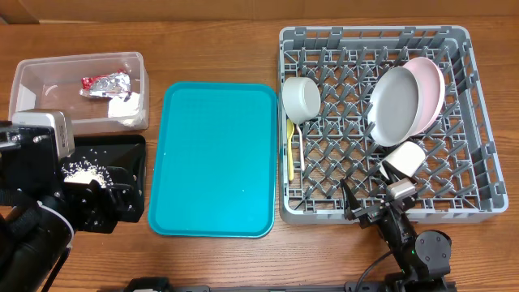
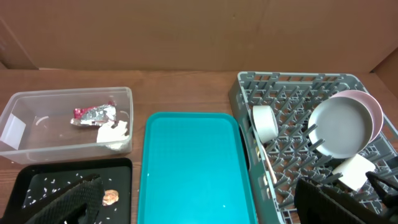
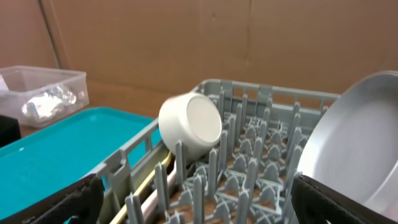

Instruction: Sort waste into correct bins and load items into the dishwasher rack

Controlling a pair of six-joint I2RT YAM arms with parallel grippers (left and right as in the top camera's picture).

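Observation:
The grey dishwasher rack point(image 1: 474, 122) holds the grey bowl point(image 1: 301, 99), grey plate point(image 1: 393, 104), pink plate point(image 1: 431, 88), white cup point(image 1: 404, 157) and yellow utensil point(image 1: 290, 151). The clear tub point(image 1: 32, 75) holds the red-and-silver wrapper point(image 1: 105, 84) and white napkin point(image 1: 130, 104). The black tray point(image 1: 134, 146) holds rice point(image 1: 85, 170) and, in the left wrist view, the brown scrap point(image 2: 110, 197). My left gripper point(image 1: 101, 203) is open and empty over the black tray. My right gripper point(image 1: 375, 209) is open and empty at the rack's front edge, facing the bowl point(image 3: 189, 124).
The large teal tray point(image 1: 215, 158) lies between the black tray and the rack, with a few tiny specks on it. My left arm covers the front of the black tray. Bare wooden table shows along the far edge.

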